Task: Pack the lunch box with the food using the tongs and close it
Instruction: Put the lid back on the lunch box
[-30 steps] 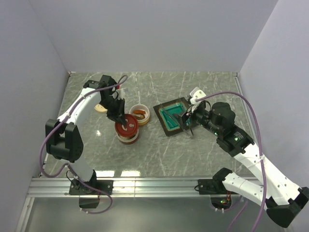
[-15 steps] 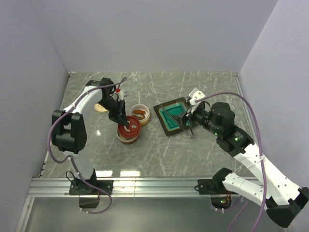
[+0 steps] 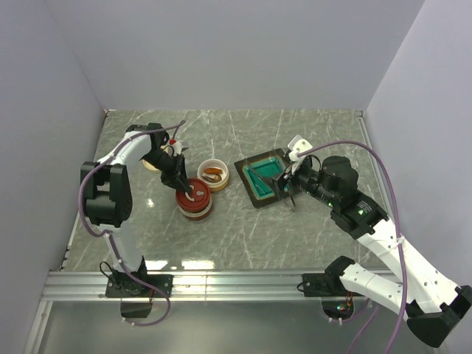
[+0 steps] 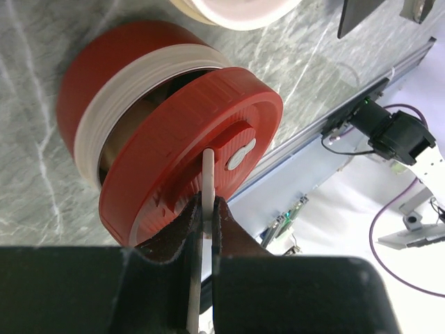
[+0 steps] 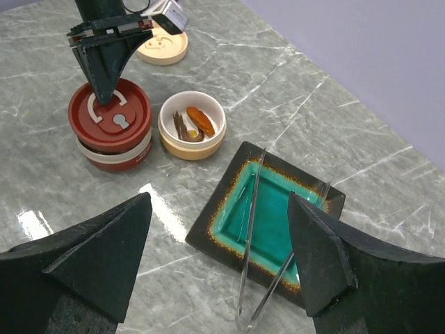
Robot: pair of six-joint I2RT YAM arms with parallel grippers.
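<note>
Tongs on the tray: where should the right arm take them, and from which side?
Take the tongs across both arms just ahead of the joined end, coming down from above. They lie in a V on the tray, tips over the far rim, joined end sticking out past the rim nearest the right pincer, so it has room to close there.

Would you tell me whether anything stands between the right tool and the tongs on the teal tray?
Nothing visible does: the tongs lie uncovered across the teal tray, and the open right tool faces them from above.
</note>
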